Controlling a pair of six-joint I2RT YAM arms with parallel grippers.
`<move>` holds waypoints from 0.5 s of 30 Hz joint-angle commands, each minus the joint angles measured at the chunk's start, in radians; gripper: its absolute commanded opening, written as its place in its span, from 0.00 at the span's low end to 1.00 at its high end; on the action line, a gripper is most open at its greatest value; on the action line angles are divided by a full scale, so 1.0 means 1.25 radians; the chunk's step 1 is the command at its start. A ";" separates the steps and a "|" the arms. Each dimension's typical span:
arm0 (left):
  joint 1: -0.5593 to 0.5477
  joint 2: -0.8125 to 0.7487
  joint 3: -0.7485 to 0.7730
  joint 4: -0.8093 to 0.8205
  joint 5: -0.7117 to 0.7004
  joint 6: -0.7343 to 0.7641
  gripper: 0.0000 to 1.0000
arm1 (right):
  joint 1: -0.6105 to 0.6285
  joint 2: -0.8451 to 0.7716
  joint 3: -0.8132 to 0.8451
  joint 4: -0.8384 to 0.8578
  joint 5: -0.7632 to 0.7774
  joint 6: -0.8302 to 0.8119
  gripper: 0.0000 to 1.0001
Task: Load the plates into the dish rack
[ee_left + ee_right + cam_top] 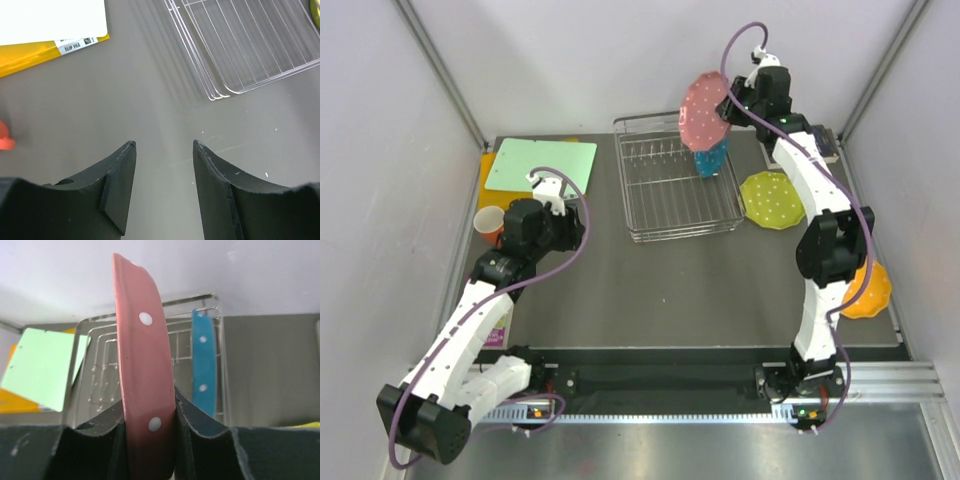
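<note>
My right gripper (730, 100) is shut on the pink plate (704, 110) and holds it on edge in the air above the dish rack's (672, 228) far right end. In the right wrist view the pink plate (142, 370) stands between the fingers (150, 412). The blue plate (711, 158) stands upright in the rack, also seen in the right wrist view (204, 367). The yellow-green plate (772, 199) lies flat right of the rack. The orange plate (872, 290) lies at the table's right edge, partly behind the right arm. My left gripper (164, 145) is open and empty over bare table.
A green cutting board (540, 165) lies on a yellow folder at the back left. An orange mug (489, 223) stands at the left edge beside the left arm. The rack's near corner shows in the left wrist view (235, 60).
</note>
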 commanded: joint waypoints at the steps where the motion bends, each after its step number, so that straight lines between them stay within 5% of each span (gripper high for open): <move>1: 0.007 -0.013 -0.008 0.025 -0.003 -0.012 0.55 | 0.016 -0.028 0.109 0.130 0.057 -0.083 0.00; 15: 0.019 -0.030 -0.019 0.012 0.026 -0.025 0.55 | 0.104 0.015 0.143 0.124 0.251 -0.285 0.00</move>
